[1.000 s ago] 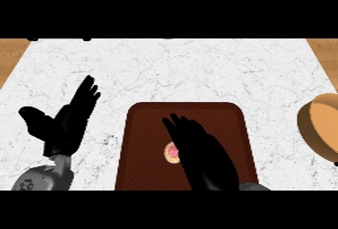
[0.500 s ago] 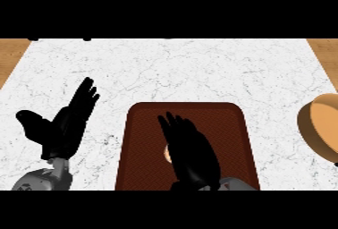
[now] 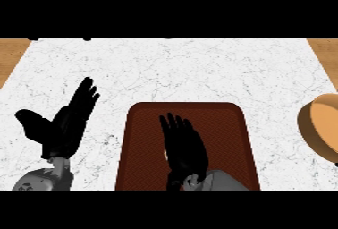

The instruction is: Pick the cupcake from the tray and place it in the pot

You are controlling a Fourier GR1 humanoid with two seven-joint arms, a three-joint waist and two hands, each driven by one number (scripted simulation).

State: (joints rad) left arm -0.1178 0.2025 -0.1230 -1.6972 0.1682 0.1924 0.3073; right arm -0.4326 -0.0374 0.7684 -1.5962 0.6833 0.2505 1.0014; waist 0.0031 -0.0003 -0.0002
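One cupcake [image 3: 165,154] beneath right hand [image 3: 183,147]

Right hand [image 3: 183,147] hides the cupcake; pot [image 3: 318,127] is cut off.

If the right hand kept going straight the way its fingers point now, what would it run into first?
Probably nothing solid. The right hand points up the view along the brown tray. Ahead lie the tray's far rim, then bare marble counter. Its height above the tray is unclear.
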